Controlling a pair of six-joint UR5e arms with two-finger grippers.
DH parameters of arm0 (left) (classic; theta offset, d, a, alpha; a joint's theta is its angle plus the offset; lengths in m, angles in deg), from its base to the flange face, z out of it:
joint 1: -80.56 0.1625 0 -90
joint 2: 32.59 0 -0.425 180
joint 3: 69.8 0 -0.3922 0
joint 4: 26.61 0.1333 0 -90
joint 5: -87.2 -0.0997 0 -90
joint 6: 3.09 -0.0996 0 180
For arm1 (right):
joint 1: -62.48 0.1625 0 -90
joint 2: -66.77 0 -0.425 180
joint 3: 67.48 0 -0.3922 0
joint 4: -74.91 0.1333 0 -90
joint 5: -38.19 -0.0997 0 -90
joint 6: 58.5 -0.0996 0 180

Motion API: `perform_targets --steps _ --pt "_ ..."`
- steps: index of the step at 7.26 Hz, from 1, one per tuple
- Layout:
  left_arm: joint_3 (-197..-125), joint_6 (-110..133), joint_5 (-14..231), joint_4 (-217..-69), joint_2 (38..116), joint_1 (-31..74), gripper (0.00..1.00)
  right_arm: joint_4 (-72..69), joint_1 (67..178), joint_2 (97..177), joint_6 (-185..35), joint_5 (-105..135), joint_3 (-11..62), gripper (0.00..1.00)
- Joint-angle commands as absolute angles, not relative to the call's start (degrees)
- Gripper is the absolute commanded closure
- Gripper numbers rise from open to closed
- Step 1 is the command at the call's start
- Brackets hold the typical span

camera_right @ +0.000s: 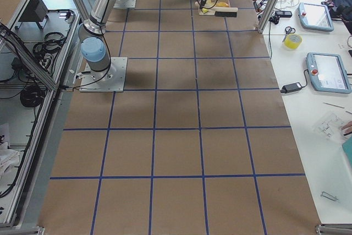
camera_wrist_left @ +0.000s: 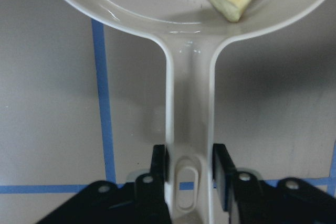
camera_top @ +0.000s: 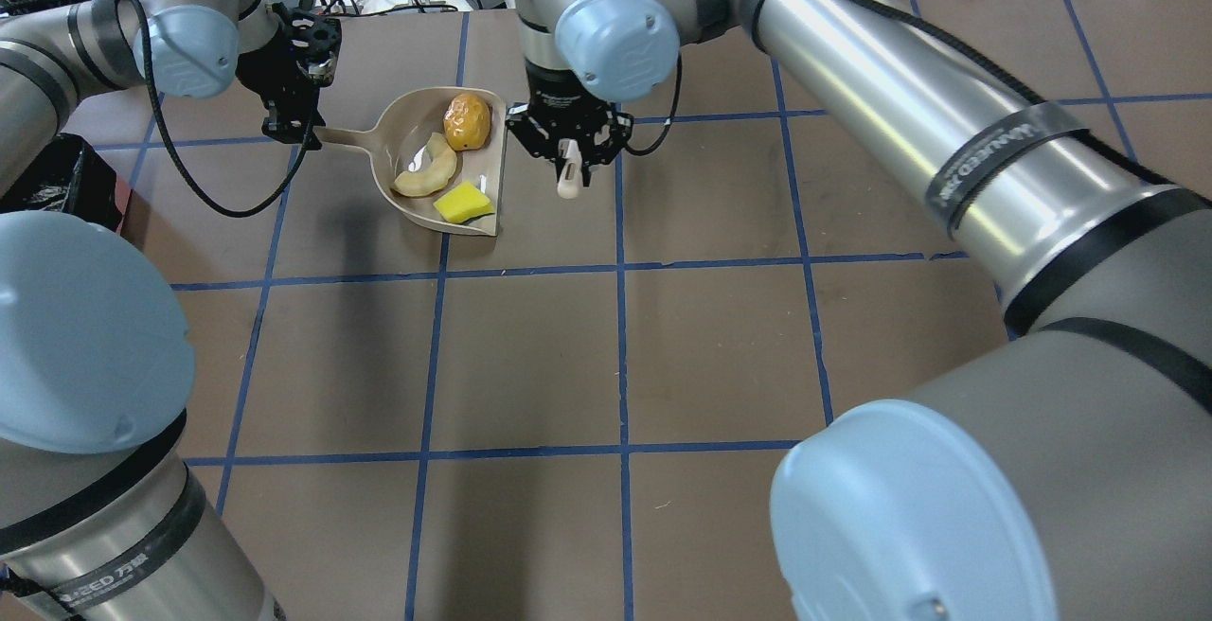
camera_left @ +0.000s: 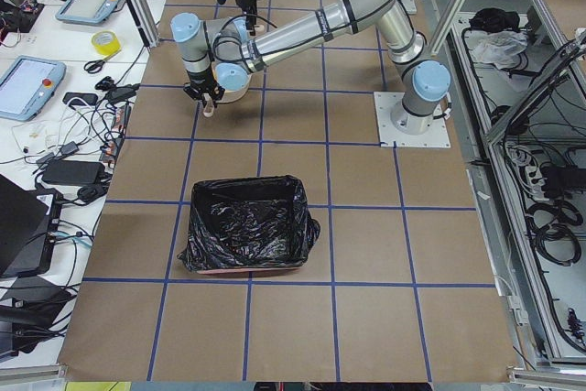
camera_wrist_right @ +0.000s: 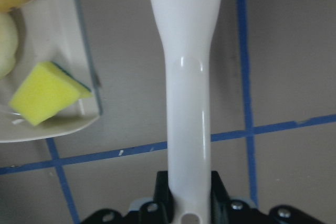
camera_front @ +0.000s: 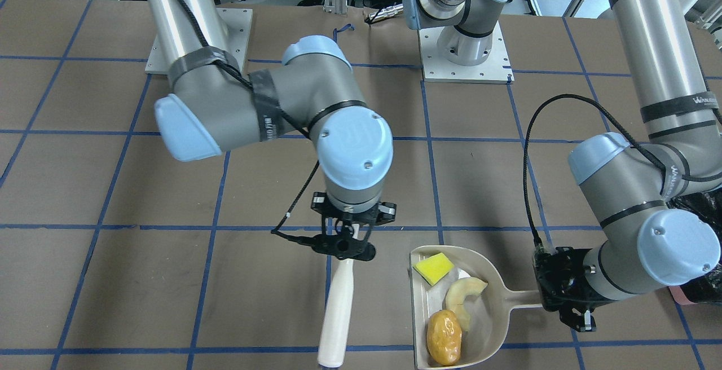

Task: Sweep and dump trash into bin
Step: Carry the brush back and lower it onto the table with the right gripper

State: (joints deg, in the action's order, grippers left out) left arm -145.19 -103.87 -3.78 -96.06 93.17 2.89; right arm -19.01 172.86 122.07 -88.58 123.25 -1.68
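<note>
The beige dustpan (camera_front: 496,308) holds all three trash items: the golden-brown potato lump (camera_front: 444,337), the pale croissant piece (camera_front: 465,296) and the green-and-yellow sponge (camera_front: 433,267). My left gripper (camera_front: 567,296) is shut on the dustpan handle (camera_wrist_left: 189,129). My right gripper (camera_front: 344,246) is shut on the white brush handle (camera_front: 338,313), just beside the pan's open edge (camera_wrist_right: 84,77). The overhead view shows the pan (camera_top: 402,129), the left gripper (camera_top: 294,119) and the right gripper (camera_top: 568,143). The bin (camera_left: 245,226), pink with a black bag, stands apart from both grippers on the robot's left side.
The table is brown with blue tape lines. The bin's black bag shows behind my left arm (camera_front: 699,206) and at the overhead view's left edge (camera_top: 57,176). Both arm bases (camera_front: 465,54) stand at the robot's table edge. Cables and tablets lie off the far edge.
</note>
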Motion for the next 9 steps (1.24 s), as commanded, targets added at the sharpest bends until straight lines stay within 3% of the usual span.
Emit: perform_targets --steps 1,3,6,9 --pt "-145.3 -104.08 1.03 -96.65 92.56 5.49 0.95 -18.77 164.91 131.49 -79.02 123.35 9.81 1.0" --pt "-145.3 -104.08 1.5 -96.74 92.56 6.12 0.95 -21.22 158.58 139.16 -70.41 123.44 20.9 1.0" --pt "-145.21 -104.17 1.68 -96.74 92.39 6.38 1.0 -16.68 146.1 144.72 -53.05 127.29 24.36 1.0" --pt "-145.21 -104.26 3.51 -96.83 92.12 7.7 1.0 -22.52 132.12 143.33 -37.34 130.81 28.4 1.0"
